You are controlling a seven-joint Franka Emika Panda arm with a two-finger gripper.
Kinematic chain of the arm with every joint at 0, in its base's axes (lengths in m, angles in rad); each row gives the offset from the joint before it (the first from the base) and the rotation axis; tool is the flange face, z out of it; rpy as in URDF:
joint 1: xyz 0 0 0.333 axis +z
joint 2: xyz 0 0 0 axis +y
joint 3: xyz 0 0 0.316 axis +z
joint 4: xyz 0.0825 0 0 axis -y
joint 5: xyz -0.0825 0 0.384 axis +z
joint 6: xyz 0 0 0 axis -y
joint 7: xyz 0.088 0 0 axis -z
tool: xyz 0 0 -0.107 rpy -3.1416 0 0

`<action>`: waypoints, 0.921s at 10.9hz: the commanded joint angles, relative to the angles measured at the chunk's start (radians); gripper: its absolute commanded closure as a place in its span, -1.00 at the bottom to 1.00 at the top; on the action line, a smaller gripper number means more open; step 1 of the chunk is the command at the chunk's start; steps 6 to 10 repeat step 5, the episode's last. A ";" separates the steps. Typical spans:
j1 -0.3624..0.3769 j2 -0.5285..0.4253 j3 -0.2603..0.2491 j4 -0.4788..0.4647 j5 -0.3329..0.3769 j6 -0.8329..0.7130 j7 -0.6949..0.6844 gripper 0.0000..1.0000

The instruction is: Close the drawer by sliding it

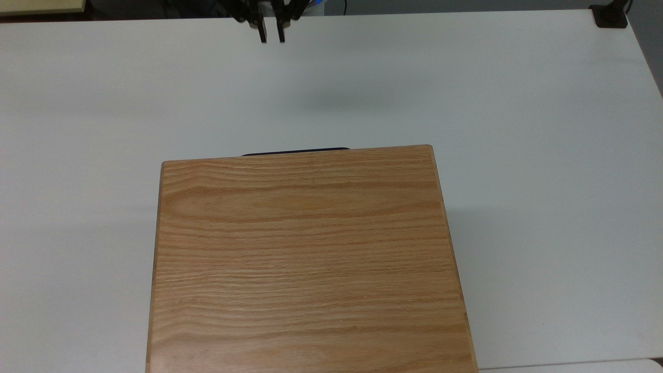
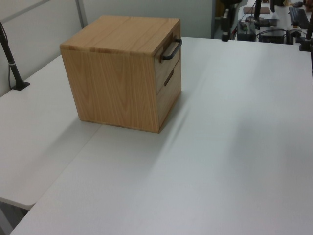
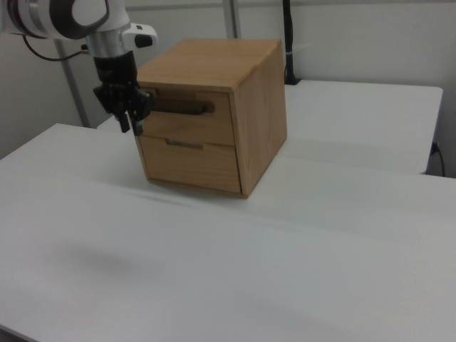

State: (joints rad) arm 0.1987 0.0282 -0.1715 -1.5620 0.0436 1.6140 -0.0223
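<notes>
Here, the drawer (image 3: pixel 189 120) sat pushed flush into the front of the oak cabinet (image 1: pixel 305 259), its slim black bar handle (image 3: pixel 178 107) standing out from the top panel. In the top view, a sliver of that handle showed past the cabinet's far edge. A second, lower drawer (image 3: pixel 191 164) lay closed beneath it.

The tool (image 1: pixel 272 37) hung above the white table (image 1: pixel 518 129), well apart from the cabinet and near the table's far edge in the top view. Its two black fingers (image 1: pixel 263 35) pointed downward with a narrow gap between them, gripping nothing. In the right view, the tool (image 3: pixel 135 127) appeared at the right view's left, in front of the cabinet's face, below the arm's white wrist (image 3: pixel 78 18).

The cabinet stood squarely on the table, its broad grained top bare.
</notes>
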 commanded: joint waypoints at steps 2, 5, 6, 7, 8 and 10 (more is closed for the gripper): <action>-0.018 -0.062 0.010 -0.066 -0.030 -0.052 -0.008 -1.00; -0.027 -0.056 -0.005 -0.062 -0.039 -0.048 -0.007 -1.00; -0.027 -0.056 -0.005 -0.062 -0.039 -0.048 -0.007 -1.00; -0.027 -0.056 -0.005 -0.062 -0.039 -0.048 -0.007 -1.00; -0.027 -0.056 -0.005 -0.062 -0.039 -0.048 -0.007 -1.00; -0.027 -0.056 -0.005 -0.062 -0.039 -0.048 -0.007 -1.00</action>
